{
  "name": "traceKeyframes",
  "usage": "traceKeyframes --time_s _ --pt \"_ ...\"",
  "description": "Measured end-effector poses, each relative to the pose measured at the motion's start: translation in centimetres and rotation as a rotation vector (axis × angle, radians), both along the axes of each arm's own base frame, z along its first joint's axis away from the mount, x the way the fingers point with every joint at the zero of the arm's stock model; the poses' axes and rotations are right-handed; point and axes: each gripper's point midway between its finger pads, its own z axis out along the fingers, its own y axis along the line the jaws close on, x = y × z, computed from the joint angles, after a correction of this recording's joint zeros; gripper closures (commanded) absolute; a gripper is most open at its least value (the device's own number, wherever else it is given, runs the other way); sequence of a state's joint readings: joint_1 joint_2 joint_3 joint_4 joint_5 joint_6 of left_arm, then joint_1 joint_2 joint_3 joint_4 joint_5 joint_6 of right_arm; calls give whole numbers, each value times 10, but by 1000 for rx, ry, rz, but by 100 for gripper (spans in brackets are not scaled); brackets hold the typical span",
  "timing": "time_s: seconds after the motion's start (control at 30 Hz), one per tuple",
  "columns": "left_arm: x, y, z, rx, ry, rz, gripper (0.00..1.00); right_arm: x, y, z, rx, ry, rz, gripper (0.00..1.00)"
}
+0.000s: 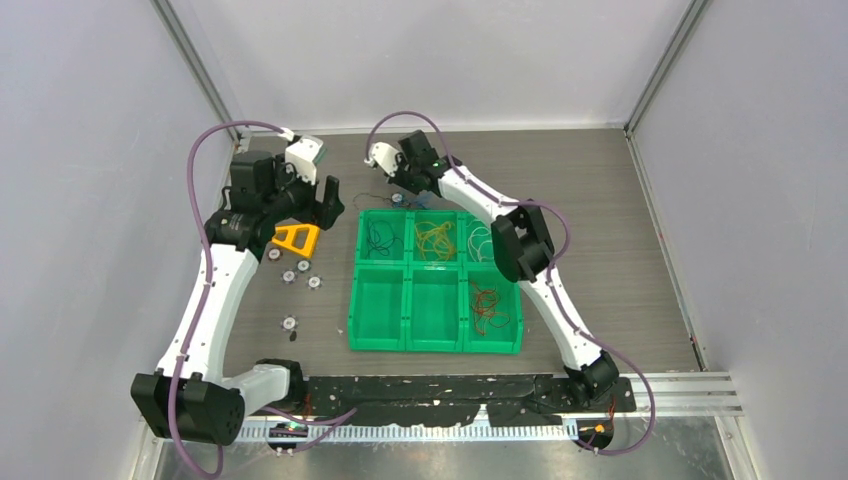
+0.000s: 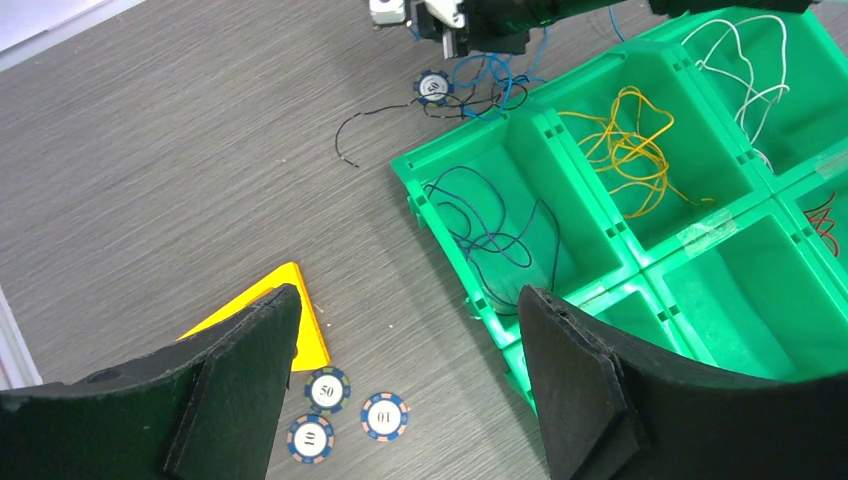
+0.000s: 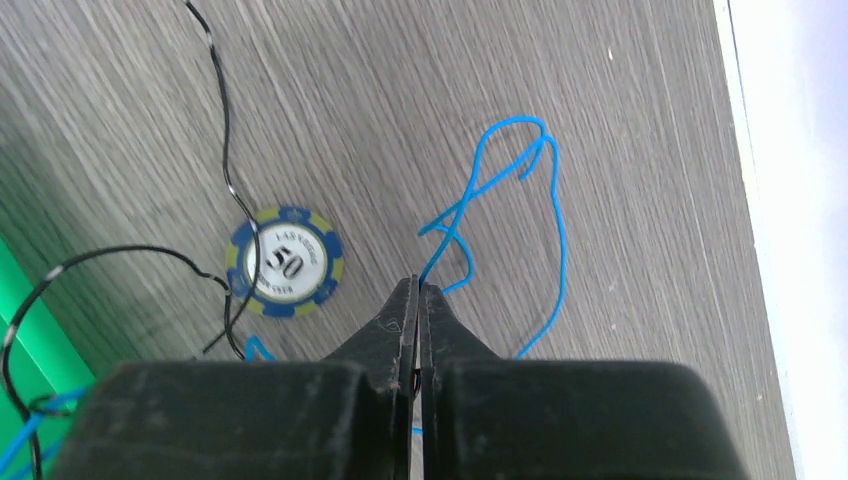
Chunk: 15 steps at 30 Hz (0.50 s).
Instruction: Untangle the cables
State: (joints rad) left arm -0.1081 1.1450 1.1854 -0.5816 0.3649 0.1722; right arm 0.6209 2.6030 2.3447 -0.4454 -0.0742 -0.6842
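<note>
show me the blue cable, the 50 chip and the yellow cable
blue cable (image 3: pixel 562 245), right wrist view, right-hand strand of its loop
50 chip (image 3: pixel 285 262), right wrist view, its white centre
yellow cable (image 2: pixel 628 148), left wrist view, middle of its tangle

A: How is the scene lit?
B: Brightly and evenly; only soft shadows are cast on the tabletop (image 1: pixel 620 250).
A: Is anything washed out?
B: The white wall (image 3: pixel 810 200) is overexposed in the right wrist view.
</note>
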Motion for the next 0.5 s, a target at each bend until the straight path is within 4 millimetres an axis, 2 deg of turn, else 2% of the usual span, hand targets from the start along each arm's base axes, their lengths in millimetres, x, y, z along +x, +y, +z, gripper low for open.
traceKeyframes --time_s 0.1,0.13,0.2,0.3,0.4,0.47,0.5 --pt "1 1 0 7 -5 4 12 1 -11 9 8 9 -4 95" --pt "2 2 1 10 -9 7 10 4 -14 19 20 0 -9 95" --pt "4 4 1 16 -14 14 7 10 -22 52 57 -38 -20 95" --pt "9 3 1 11 -10 23 2 16 -36 125 133 -129 -34 95" --pt "20 0 3 -6 -2 27 0 15 -54 220 234 -272 -50 95" --pt "31 -4 8 -29 -8 25 0 10 -72 295 317 -398 -69 95" --pt "34 -5 9 -38 -11 23 1 6 -80 324 349 -450 -76 95"
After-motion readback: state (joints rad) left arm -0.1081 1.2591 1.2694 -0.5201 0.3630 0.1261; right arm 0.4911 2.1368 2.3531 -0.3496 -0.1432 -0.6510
